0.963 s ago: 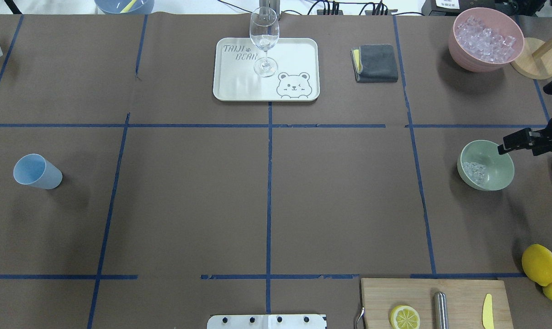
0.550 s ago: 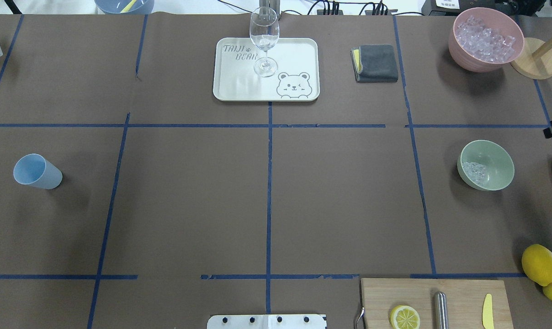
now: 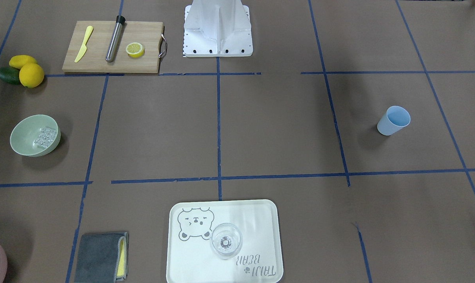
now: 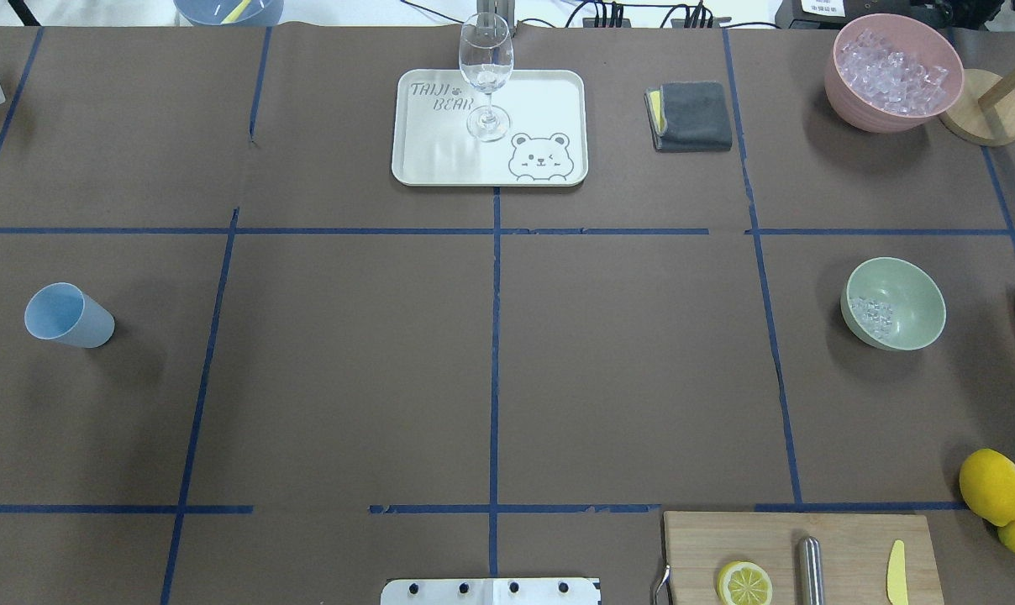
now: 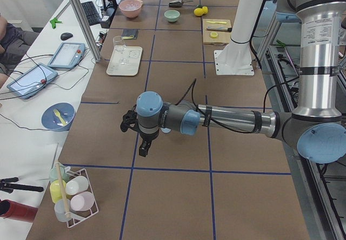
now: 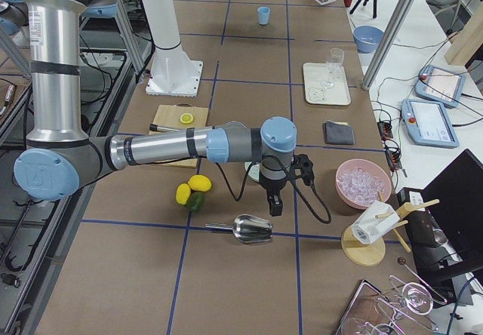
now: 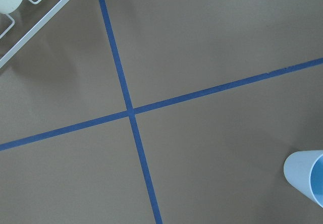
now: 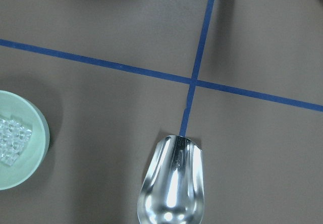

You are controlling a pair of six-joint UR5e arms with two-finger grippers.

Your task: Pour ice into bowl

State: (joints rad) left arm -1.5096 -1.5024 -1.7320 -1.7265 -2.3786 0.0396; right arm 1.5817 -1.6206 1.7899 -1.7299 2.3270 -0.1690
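Observation:
The sage-green bowl (image 4: 919, 294) stands at the right of the table with a small cluster of ice (image 4: 873, 318) in it. It also shows in the front view (image 3: 23, 137) and the right wrist view (image 8: 36, 149). A pink bowl (image 4: 844, 84) at the back right is full of ice (image 4: 894, 67). A metal scoop (image 8: 174, 188) lies empty on the table right of the green bowl. My right gripper (image 6: 276, 205) hangs above the table between the scoop and the green bowl; I cannot tell its state. My left gripper (image 5: 144, 149) hovers by the blue cup (image 4: 68, 315); I cannot tell its state.
A white tray (image 4: 541, 92) with a wine glass (image 4: 486, 76) stands at the back middle, a grey cloth (image 4: 692, 116) right of it. A cutting board (image 4: 852, 538) with a lemon half, knife and metal rod, and lemons (image 4: 992, 486), are at the front right. A wooden stand (image 4: 982, 118) is beside the pink bowl.
My right gripper was over the green bowl's right rim; it has drawn back to the right and out of the overhead view. The bowl and ice have not moved.

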